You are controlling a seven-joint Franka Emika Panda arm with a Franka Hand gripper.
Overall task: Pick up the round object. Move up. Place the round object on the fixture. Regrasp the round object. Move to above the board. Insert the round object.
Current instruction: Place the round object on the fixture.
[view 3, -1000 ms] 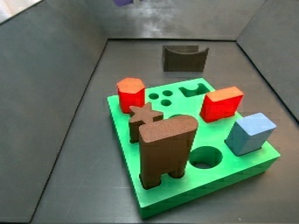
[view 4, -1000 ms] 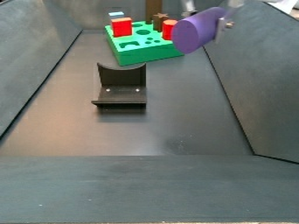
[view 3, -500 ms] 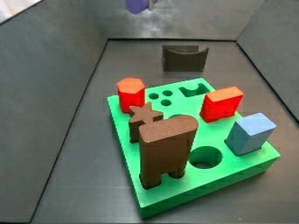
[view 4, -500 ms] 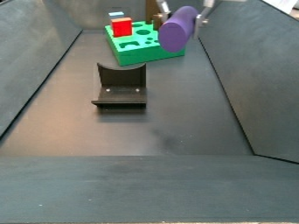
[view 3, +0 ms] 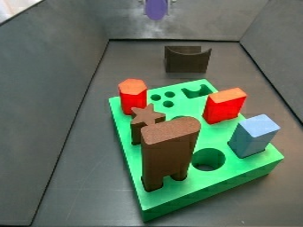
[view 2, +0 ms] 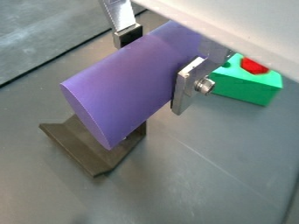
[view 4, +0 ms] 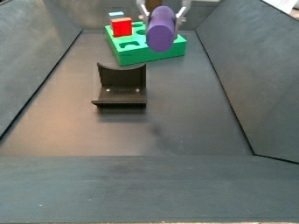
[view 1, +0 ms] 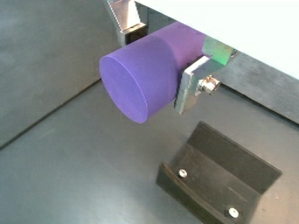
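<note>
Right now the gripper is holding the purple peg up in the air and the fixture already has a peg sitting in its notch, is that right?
Not quite. The gripper does hold the purple peg in the air, but the fixture is empty: a side view shows nothing in its notch. A wrist view shows the fixture bare below the peg as well.

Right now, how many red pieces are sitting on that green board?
2. A red hexagonal peg stands at the far-left corner of the green board, and a red block near its right edge. The gripper holds only the purple cylinder. None seems hidden.
</note>
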